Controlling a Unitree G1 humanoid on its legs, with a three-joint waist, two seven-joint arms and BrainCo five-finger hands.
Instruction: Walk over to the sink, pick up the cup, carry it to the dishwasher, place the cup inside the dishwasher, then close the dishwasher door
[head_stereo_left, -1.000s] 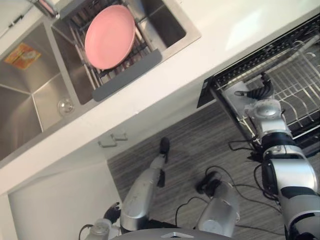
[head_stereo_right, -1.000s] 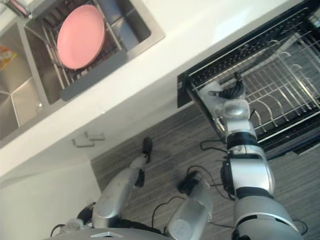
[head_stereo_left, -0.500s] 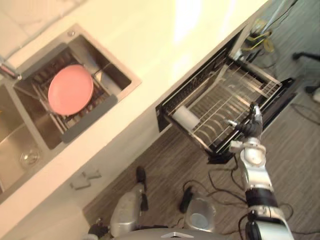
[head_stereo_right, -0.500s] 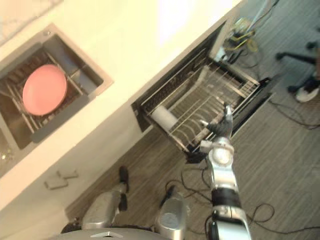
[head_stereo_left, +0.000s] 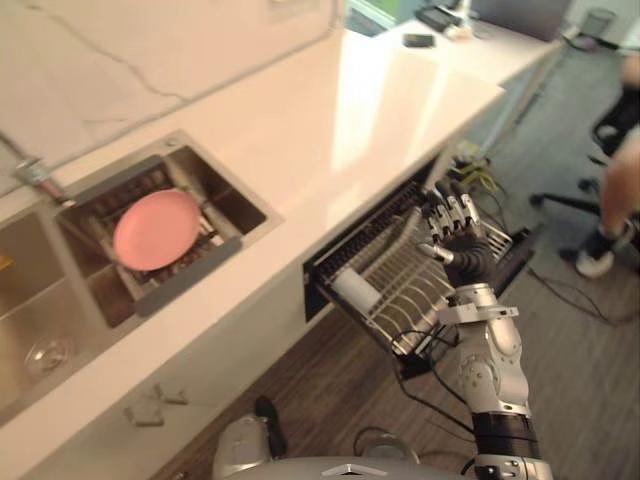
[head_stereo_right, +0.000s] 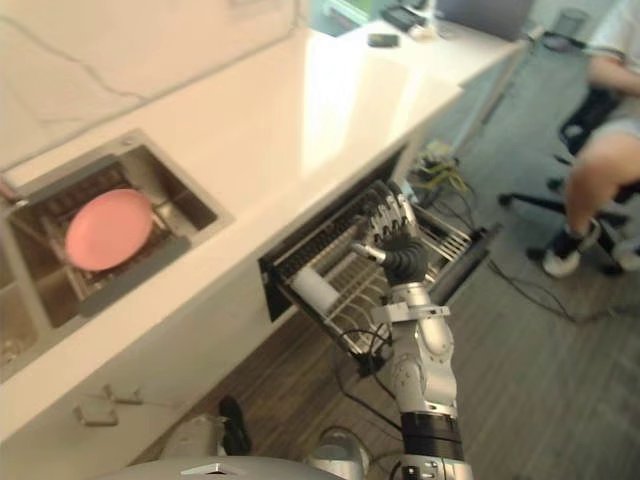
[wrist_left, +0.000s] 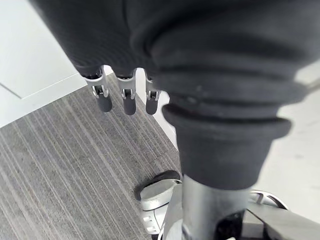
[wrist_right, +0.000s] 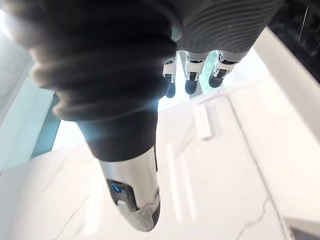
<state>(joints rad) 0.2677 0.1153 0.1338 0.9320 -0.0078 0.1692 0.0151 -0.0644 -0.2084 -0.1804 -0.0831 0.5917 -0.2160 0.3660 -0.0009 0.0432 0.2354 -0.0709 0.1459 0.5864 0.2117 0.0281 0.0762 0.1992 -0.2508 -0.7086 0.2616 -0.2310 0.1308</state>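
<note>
Cup (head_stereo_left: 355, 291) lies on its side in the rack (head_stereo_left: 412, 300).

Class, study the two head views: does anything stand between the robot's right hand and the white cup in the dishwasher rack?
Nothing visible does. The cup lies on its side in the pulled-out rack; the open right hand is raised beside it, with only the rack's own wire tines between them.

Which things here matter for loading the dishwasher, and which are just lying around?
Job: white cup lying in the pulled-out dishwasher rack; open right hand raised by the rack; sink; left hand hanging idle.
Lying about: pink plate in the sink; small dark item on the counter; seated person.
</note>
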